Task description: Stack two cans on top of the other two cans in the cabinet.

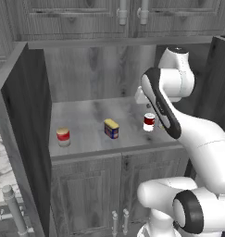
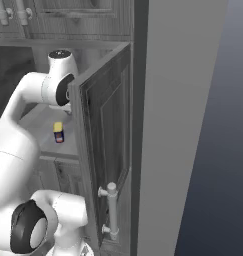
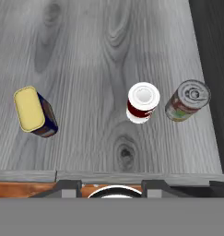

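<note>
On the shelf of the grey wood-grain cabinet [image 1: 86,118] stand several cans, all apart. The pale beige can with a red band [image 1: 63,136] is at the left, the blue can with a yellow top [image 1: 111,128] in the middle, and the small red can with a white band [image 1: 149,121] at the right. From above, the hand view has the blue can [image 3: 34,112] at left, the red can [image 3: 143,102] near centre and the yellowish-green can [image 3: 188,100] just right of it. My gripper [image 3: 111,186] hovers above the shelf's front edge, open, holding nothing.
The cabinet's side doors stand open: a dark one on the left [image 1: 26,115] and a panelled one with a grey handle [image 2: 105,145] close beside my arm on the right. Closed doors with handles [image 1: 132,14] sit above the recess and more below it [image 1: 118,222].
</note>
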Robot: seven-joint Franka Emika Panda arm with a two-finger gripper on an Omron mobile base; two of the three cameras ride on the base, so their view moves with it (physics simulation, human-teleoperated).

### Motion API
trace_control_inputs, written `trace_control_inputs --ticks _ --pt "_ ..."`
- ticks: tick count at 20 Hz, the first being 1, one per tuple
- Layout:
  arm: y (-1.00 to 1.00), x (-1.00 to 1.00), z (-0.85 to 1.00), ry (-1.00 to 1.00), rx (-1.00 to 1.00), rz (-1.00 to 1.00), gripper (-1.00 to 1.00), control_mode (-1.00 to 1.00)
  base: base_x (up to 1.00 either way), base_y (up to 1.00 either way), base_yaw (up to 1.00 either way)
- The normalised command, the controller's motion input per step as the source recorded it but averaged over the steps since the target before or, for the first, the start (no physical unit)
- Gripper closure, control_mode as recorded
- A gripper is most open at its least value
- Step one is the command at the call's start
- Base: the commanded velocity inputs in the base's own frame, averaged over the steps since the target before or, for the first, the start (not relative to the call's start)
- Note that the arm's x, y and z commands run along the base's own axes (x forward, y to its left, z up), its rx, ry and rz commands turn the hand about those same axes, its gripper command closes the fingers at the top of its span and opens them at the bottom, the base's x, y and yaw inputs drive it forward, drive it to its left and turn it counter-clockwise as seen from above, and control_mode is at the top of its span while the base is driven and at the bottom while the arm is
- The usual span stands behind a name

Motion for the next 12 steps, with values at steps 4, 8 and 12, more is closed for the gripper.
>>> trace_control_inputs --ticks 4,8,12 --pt "0.0 -0.14 0.0 -0.04 0.0 0.0 -1.0 -1.0 0.0 0.0 0.0" --pt "0.0 -0.36 -0.06 -0.36 0.0 0.0 -1.0 -1.0 0.0 0.0 0.0" --pt "0.0 -0.41 -0.19 -0.5 0.0 0.0 -1.0 -1.0 0.0 0.0 0.0"
